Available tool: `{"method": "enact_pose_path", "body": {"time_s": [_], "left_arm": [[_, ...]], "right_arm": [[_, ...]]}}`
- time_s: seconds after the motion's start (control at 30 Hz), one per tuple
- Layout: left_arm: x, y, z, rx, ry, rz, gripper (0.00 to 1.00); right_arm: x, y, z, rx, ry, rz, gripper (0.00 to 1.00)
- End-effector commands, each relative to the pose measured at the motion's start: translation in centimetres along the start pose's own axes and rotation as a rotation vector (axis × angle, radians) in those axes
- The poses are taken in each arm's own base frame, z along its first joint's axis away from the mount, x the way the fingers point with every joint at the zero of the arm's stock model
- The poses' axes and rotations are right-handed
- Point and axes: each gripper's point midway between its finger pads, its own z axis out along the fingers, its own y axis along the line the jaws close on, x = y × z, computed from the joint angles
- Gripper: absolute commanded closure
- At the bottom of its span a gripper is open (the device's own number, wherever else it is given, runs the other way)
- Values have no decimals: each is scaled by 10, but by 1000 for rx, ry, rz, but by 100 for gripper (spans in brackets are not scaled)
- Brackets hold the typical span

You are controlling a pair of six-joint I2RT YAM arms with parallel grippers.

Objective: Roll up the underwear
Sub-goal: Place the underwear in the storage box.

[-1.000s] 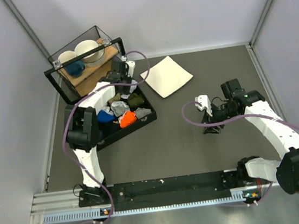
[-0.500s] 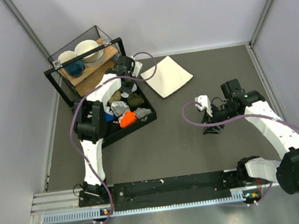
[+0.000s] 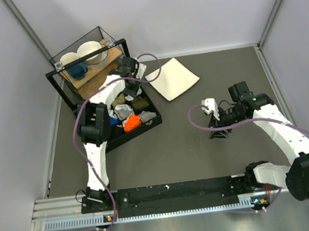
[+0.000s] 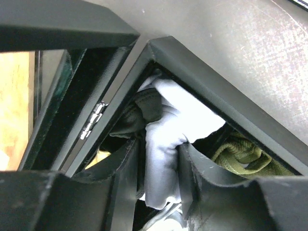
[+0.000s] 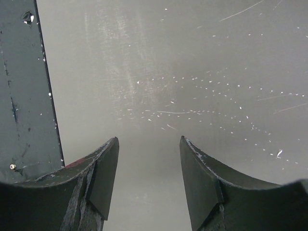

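The underwear (image 4: 168,127) is a white soft fabric bunched in the far corner of the black bin (image 4: 216,91). In the left wrist view my left gripper (image 4: 161,178) is partly open around it, with a fold between both fingers (image 4: 202,178). In the top view the left gripper (image 3: 129,69) sits at the bin's far corner, and the fabric is mostly hidden under it. My right gripper (image 3: 219,131) is open and empty, slanting down well above the bare table; its jaws stand apart in the right wrist view (image 5: 149,159).
The bin (image 3: 155,122) holds small cloth bundles: orange (image 3: 131,122), blue (image 3: 109,119), grey (image 3: 123,111) and olive (image 4: 238,151). A white square plate (image 3: 172,78) lies right of the bin. A glass case with bowls (image 3: 85,59) stands behind it.
My left gripper has moved down a little at the bin's far corner. The right arm has not moved.
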Motion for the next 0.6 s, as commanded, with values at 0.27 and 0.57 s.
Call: {"method": "enact_pose_path", "body": {"time_s": [0.27,0.57], "left_arm": [[-10,10,-52,0,-51,-61,49],[-10,7,-67,15,-74,-67,46]], "right_arm": [[-8,3,-4,4,-43,-23,45],[-7,3,-4,3,-41,-25,45]]}}
